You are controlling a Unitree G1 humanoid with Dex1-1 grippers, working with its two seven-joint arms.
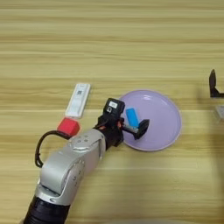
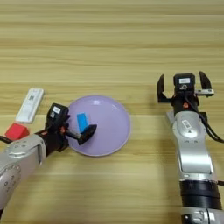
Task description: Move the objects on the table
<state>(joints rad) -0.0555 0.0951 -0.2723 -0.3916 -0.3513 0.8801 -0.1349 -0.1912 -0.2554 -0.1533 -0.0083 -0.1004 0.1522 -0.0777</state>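
The bright-blue bar (image 1: pixel 132 117) lies flat on the left part of the lilac plate (image 1: pixel 162 114). My left gripper (image 1: pixel 134 123) reaches over the plate's left rim, open, with one black finger (image 1: pixel 142 128) just right of and below the bar; its other finger is hidden behind the gripper body. The red cube (image 1: pixel 68 127) sits on the table (image 1: pixel 109 43) left of the plate, beside my left forearm. My right gripper (image 2: pixel 183 86) is parked well to the right of the plate, open and empty.
A white flat rectangular device (image 1: pixel 78 99) lies just above the red cube, left of the plate. My left arm's black cable (image 1: pixel 40 148) loops out near the cube.
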